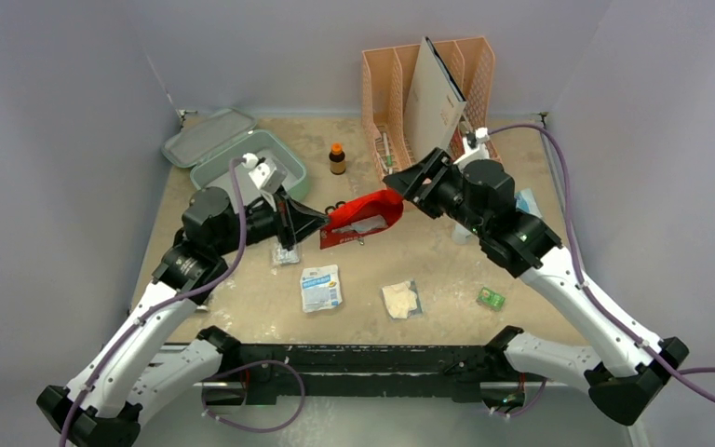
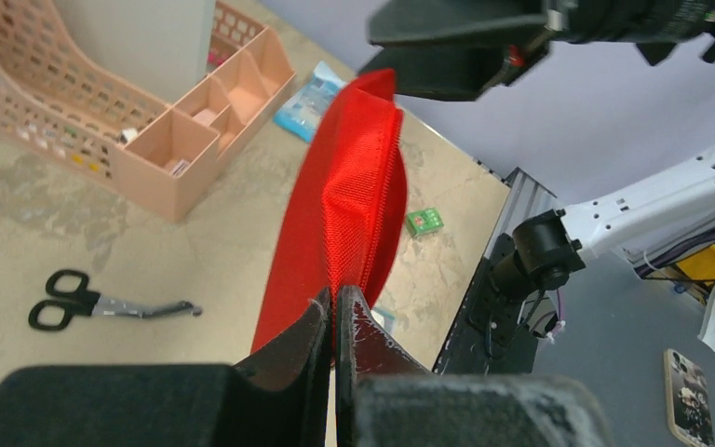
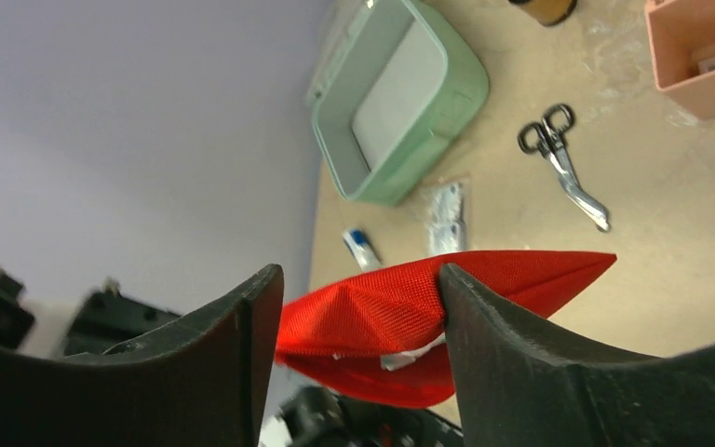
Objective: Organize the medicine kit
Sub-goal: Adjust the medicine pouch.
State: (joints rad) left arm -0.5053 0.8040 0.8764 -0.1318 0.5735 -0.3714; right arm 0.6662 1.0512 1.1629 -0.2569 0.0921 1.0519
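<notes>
Medicine kit [image 1: 212,140] lies open at the far left of the table, while both grippers meet on a red pouch [image 1: 363,216] at mid-table.

Mint-green with rounded corners, the case has its hinged lid folded back flat toward the far-left corner, and the deep base beside it shows a pale inner floor. The left arm reaches forward along the case's near side with its wrist turned toward the centre. The left gripper [image 2: 333,312] is pinched tight on the pouch's lower end. The right arm comes in from the right, in front of the peach organizer [image 1: 400,88]. The right gripper [image 3: 358,289] has its jaws spread to either side of the pouch's raised end, with fabric bulging between them.
</notes>
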